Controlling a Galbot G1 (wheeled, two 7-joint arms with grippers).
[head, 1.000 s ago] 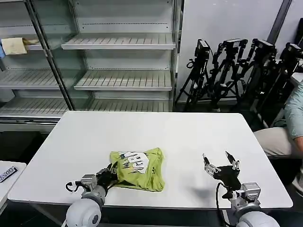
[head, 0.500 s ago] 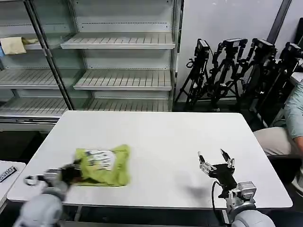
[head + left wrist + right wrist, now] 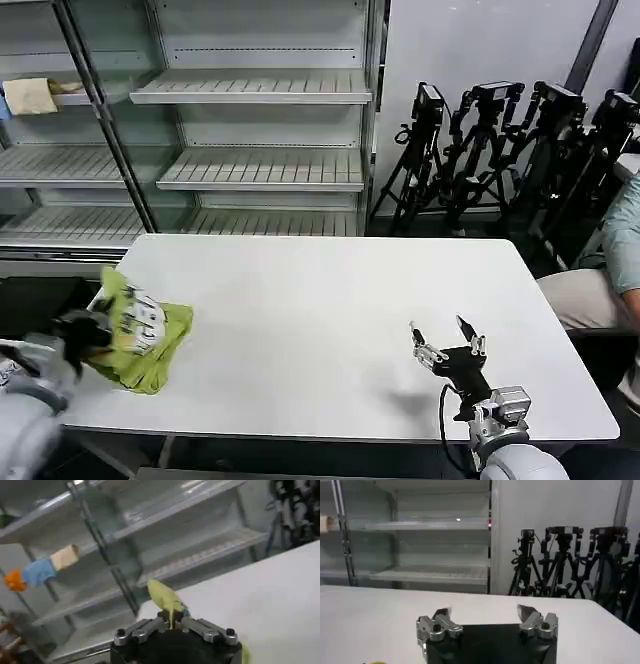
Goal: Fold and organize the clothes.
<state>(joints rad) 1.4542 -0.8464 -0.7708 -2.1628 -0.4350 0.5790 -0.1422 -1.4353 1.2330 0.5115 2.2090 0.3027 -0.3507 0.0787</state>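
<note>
Currently the left gripper is clamped on the bunched lime T-shirt, which is held up over the left edge of the white table. The right gripper hovers above the table's near right area, jaws apart and empty, well apart from the T-shirt.

The left arm reaches out over the table's left edge, and the left gripper has its fingers pinched together on a fold of the lime yellow-green T-shirt. In the left wrist view the two fingers meet around the cloth. The right gripper hovers low over the near right part, wrist below it, fingers spread wide and pointing up and forward.
</note>
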